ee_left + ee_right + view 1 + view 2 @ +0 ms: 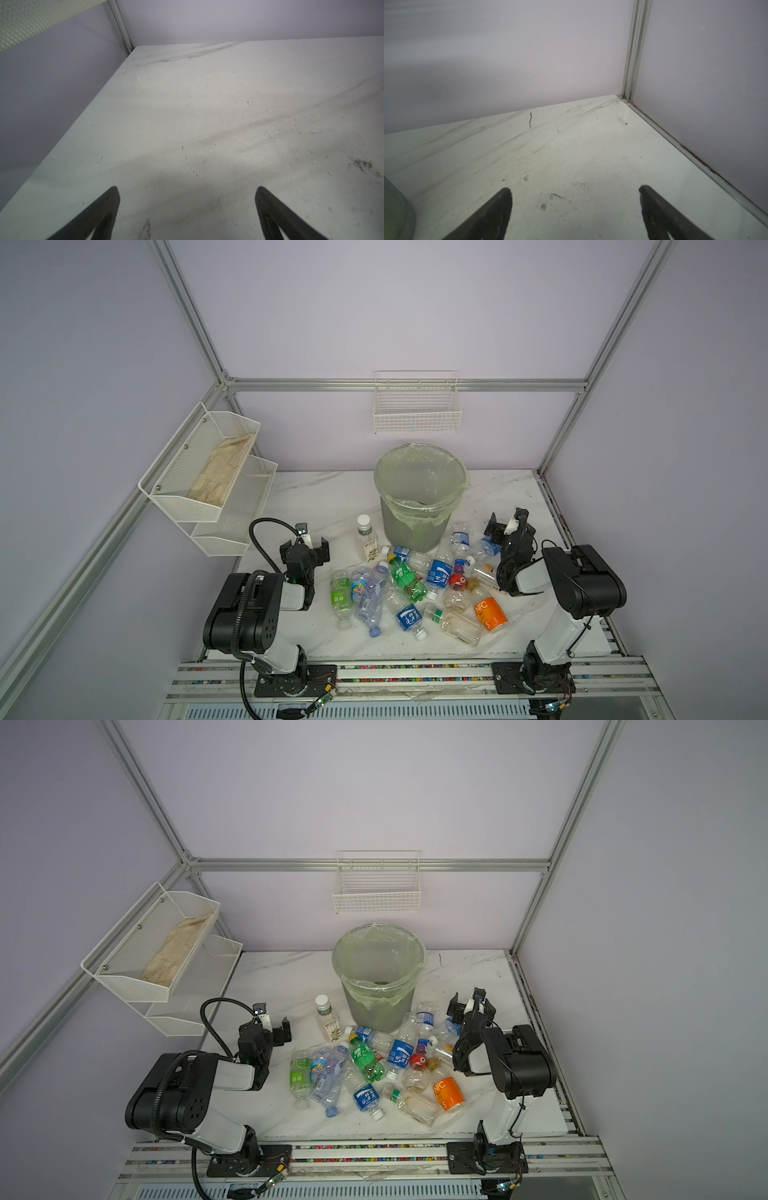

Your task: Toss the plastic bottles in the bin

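Observation:
Several plastic bottles [409, 585] [365, 1058] lie heaped in the middle of the white table, with blue, green, red and orange labels. One white-capped bottle [366, 537] stands upright beside the bin. The bin [411, 531] [376, 1006], grey with a pale green liner, stands just behind the heap. My left gripper [305, 549] [266, 1031] [187, 189] is open over bare table, left of the heap. My right gripper [509, 526] [473, 1006] [574, 188] is open at the heap's far right, with nothing between its fingers. The bin's wall [396, 207] shows at the edge of the right wrist view.
A white two-tier mesh shelf [208, 472] with a cloth in it hangs on the left wall, above the left arm. A white wire basket [417, 406] hangs on the back wall above the bin. Aluminium frame posts mark the corners.

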You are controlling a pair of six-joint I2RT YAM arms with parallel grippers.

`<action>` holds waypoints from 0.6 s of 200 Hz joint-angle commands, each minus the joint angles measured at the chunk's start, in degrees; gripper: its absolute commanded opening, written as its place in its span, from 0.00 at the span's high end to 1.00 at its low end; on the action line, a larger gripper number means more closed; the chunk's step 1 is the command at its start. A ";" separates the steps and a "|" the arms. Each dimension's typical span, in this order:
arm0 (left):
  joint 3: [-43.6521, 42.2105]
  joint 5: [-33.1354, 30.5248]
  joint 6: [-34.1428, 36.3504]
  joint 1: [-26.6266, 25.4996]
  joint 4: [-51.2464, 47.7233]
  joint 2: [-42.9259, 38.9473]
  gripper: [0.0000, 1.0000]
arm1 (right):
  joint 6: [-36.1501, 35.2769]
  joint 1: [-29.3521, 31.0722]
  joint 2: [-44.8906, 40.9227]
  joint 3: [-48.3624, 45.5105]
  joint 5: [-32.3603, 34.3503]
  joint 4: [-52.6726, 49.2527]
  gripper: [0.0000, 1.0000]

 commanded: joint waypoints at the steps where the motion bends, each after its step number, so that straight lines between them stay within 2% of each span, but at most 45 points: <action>1: 3.45 0.60 -0.41 0.38 3.05 0.22 0.00 | -1.28 0.40 0.40 0.52 0.87 2.91 0.03; 24: 3.41 0.57 -0.41 0.32 3.22 0.16 0.00 | -1.32 0.37 0.35 0.61 0.86 2.96 0.03; 35: 4.23 0.54 -1.65 0.40 -1.22 -1.65 0.00 | -1.07 0.26 0.35 0.44 0.68 3.03 0.03; 42: 4.69 -2.72 -1.05 0.32 -0.86 -2.79 0.01 | -0.98 0.14 0.35 0.39 0.52 2.95 0.03; 48: 5.77 -5.04 -1.73 0.25 -3.58 -5.18 0.01 | -0.86 -0.06 0.33 0.39 0.39 3.01 0.03; 58: 7.38 -4.84 -3.03 0.23 -12.50 -10.92 0.00 | -0.86 -0.04 0.20 0.27 0.34 3.07 0.03; 78: 6.44 -4.39 -0.52 0.10 -14.28 -20.34 0.00 | -1.60 0.02 -1.02 -0.79 0.37 4.95 0.03; 108: 13.70 -4.40 -3.84 -0.01 -34.05 -33.03 0.00 | 1.43 0.05 -14.52 3.92 4.62 -14.68 0.03; 120: 16.36 -4.73 -7.44 -0.04 -41.39 -36.34 0.00 | 1.02 0.04 -21.04 3.55 1.31 -17.54 0.03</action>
